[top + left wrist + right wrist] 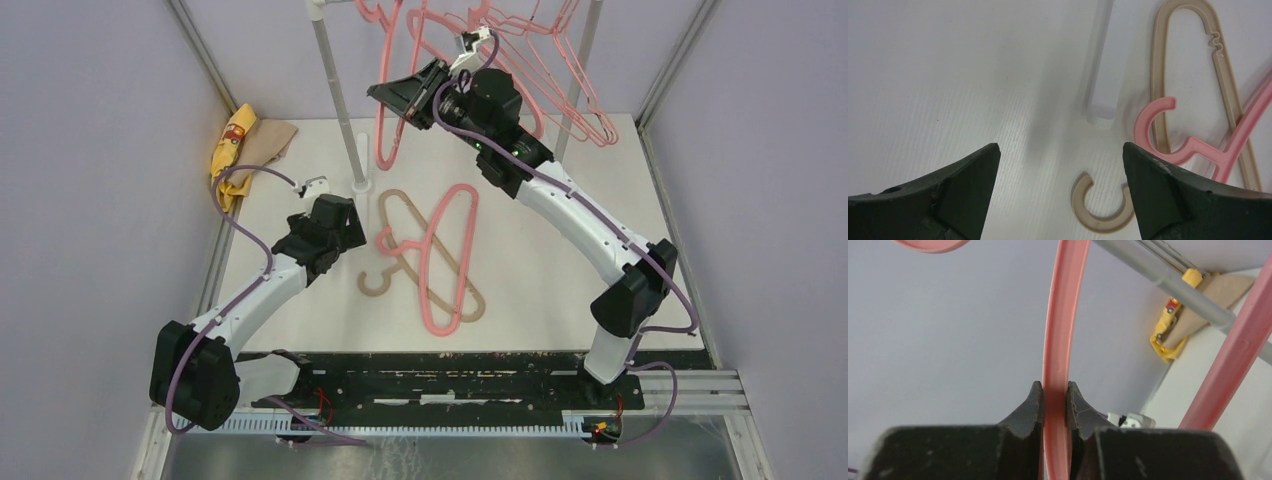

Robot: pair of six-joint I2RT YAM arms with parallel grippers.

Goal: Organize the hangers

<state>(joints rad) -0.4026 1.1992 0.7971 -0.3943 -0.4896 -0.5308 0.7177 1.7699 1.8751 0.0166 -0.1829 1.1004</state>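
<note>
My right gripper (398,95) is raised at the back and shut on a thick pink hanger (383,140); the wrist view shows its bar (1060,335) pinched between the jaws of that gripper (1054,387). Several thin pink wire hangers (560,70) hang on the rack. On the table a tan hanger (398,215) lies under a thick pink hanger (450,260). My left gripper (340,235) is open and empty low over the table (1060,147), with the tan hook (1098,220) just inside its right finger and the pink hook (1148,120) beyond.
White rack poles stand at back left (340,100) and back right (578,80); the left pole's base (1103,75) is just ahead of my left gripper. A yellow-and-tan cloth (240,145) lies at the table's left edge. Walls enclose the sides.
</note>
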